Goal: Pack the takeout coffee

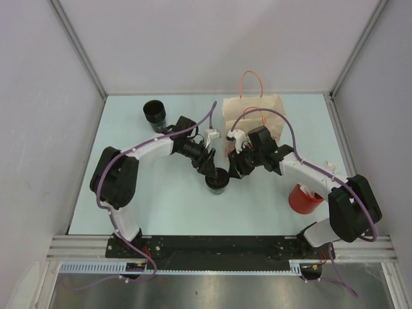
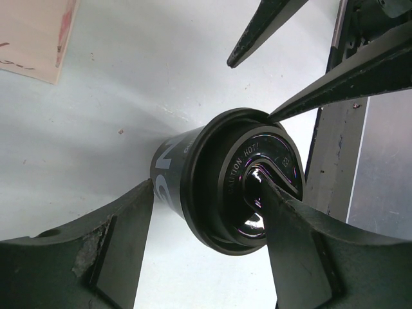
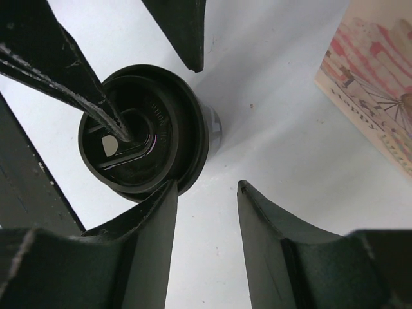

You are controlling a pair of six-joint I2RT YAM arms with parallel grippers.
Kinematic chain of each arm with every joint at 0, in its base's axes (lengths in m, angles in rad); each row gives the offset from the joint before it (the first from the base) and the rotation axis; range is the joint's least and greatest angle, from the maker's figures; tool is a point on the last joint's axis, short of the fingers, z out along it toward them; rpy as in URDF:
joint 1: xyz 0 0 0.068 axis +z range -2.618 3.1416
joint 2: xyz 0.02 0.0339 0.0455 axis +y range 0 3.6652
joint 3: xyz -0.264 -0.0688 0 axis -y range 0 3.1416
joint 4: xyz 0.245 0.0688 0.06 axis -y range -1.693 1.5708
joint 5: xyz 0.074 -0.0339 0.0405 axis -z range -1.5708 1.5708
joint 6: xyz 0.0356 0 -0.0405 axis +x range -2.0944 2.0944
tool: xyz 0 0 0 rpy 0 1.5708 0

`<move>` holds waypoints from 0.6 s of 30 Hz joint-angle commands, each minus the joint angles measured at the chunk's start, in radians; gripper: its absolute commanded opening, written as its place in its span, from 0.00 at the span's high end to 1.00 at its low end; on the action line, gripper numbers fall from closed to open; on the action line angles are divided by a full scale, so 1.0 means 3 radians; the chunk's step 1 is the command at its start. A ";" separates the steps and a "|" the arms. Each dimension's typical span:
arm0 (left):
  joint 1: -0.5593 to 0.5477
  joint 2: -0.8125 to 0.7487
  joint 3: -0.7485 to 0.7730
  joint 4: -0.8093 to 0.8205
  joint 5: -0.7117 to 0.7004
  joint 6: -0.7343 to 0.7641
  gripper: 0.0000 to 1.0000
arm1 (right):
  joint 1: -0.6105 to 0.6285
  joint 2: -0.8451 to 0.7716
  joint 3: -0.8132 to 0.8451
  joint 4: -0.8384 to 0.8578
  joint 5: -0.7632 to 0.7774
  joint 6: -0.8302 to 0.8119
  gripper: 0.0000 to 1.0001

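A black takeout coffee cup with a black lid stands on the table in front of the brown paper bag. My left gripper comes at it from the left, open. In the left wrist view one finger rests on the lid's top and the other stands off the cup's side. My right gripper is on the cup's right, open, with only table between its fingers. Its inner finger touches the lid's rim.
A second black cup without a lid stands at the back left. A red cup sits by the right arm's base. The bag stands upright with orange handles toward the back wall; its printed face shows in the right wrist view.
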 commanded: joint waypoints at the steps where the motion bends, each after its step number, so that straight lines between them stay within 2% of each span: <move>1: -0.0016 0.0011 -0.0116 0.0072 -0.0483 0.0154 0.30 | 0.0045 0.0038 0.0020 0.0120 0.0158 -0.0004 0.54; 18: -0.0016 -0.0081 -0.0136 0.0006 -0.0575 0.0220 0.32 | 0.0413 0.0079 -0.0112 -0.0335 0.0654 -0.0453 0.58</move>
